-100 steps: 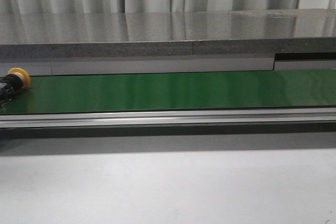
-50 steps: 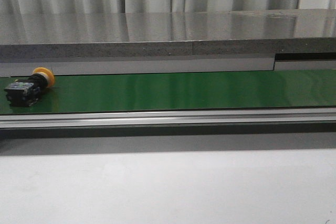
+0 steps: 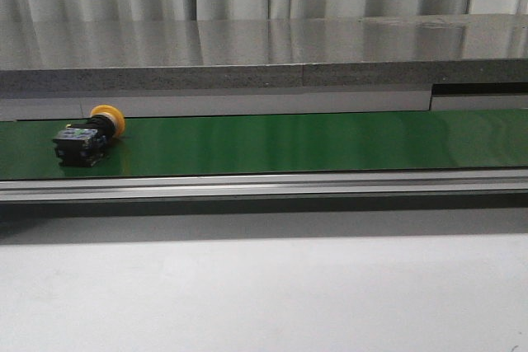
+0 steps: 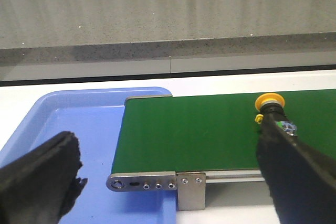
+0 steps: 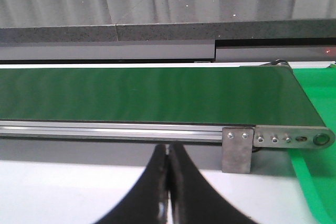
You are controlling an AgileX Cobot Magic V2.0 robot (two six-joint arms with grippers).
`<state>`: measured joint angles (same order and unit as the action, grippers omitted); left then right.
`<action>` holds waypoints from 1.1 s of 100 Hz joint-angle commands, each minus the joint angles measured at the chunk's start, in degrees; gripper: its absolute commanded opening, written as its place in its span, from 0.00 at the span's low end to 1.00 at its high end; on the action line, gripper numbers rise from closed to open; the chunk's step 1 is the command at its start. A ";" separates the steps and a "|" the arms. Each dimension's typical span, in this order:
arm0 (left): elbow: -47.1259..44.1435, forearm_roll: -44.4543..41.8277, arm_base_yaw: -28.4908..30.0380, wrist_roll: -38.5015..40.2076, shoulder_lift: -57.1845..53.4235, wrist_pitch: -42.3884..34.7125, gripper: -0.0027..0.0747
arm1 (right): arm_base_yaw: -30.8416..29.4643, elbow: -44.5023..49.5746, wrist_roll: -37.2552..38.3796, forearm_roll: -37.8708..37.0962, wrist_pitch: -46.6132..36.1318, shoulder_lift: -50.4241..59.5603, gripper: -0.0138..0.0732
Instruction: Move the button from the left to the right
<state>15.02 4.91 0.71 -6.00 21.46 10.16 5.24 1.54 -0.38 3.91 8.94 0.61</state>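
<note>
Risk comes mainly from timing, in my judgement: the button (image 3: 87, 136) lies on its side on the green conveyor belt (image 3: 313, 142), and a late reach could miss it or knock it off the belt's near aluminium rail (image 3: 272, 185). In the left wrist view the button (image 4: 273, 116) sits just beyond the left gripper (image 4: 168, 179), partly hidden behind one black finger (image 4: 302, 179), untouched. That gripper's fingers stand wide apart, with the belt's end roller plate (image 4: 142, 183) and a blue tray (image 4: 79, 124) between and beyond them; a low sweep could strike that plate or its bracket. The right gripper (image 5: 168, 192) has its fingers pressed together, holding nothing, hovering before the belt's far end, where a green tray (image 5: 315, 182) appears to wait, though only its corner shows. Open belt stretches between the two grippers.
</note>
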 commanded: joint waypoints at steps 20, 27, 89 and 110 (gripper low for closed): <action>1.52 0.72 -0.42 0.21 0.27 -5.48 0.88 | -0.14 -0.94 -0.13 -0.24 -4.94 1.01 0.08; 1.52 0.72 -0.42 0.21 0.27 -5.48 0.85 | -0.14 -0.94 -0.13 -0.24 -4.94 1.01 0.08; 1.52 0.72 -0.42 0.21 0.27 -5.48 0.01 | -0.14 -0.94 -0.13 -0.24 -4.94 1.01 0.08; 1.48 0.72 -0.42 0.21 0.27 -5.38 0.01 | -0.14 -1.00 -0.13 -0.19 -8.94 1.01 0.08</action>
<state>14.93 5.03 0.71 -6.00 21.46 9.74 5.24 1.63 -0.38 3.91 7.16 0.61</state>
